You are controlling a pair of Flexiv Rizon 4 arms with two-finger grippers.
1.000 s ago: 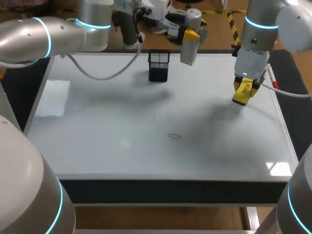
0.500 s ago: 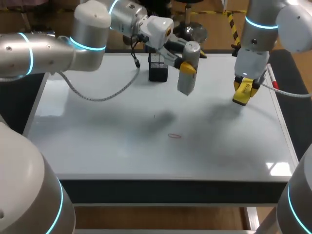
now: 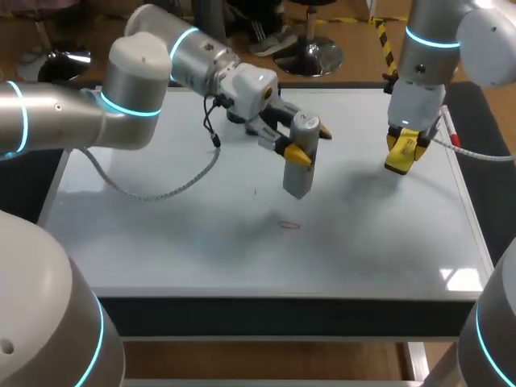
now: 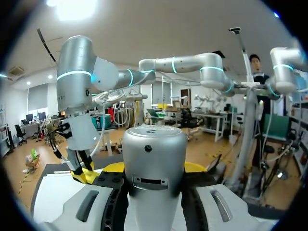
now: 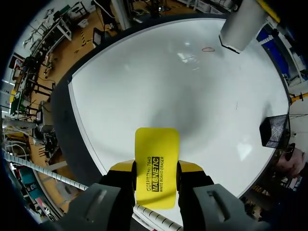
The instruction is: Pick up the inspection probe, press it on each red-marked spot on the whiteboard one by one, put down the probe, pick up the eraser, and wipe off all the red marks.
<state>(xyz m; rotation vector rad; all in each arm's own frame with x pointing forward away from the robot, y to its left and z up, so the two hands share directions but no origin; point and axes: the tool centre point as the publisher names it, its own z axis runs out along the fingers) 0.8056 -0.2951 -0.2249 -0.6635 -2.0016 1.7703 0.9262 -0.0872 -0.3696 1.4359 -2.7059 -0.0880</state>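
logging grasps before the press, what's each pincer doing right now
Left pincer: closed on the silver cylindrical probe.
Right pincer: closed on the flat yellow rectangular eraser.

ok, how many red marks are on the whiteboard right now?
1. A small red oval mark near the middle of the white whiteboard, just in front of the silver cylindrical probe held by the left gripper. That arm may hide others.

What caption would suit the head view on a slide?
Left gripper holds the probe near the red mark; right gripper holds the eraser.
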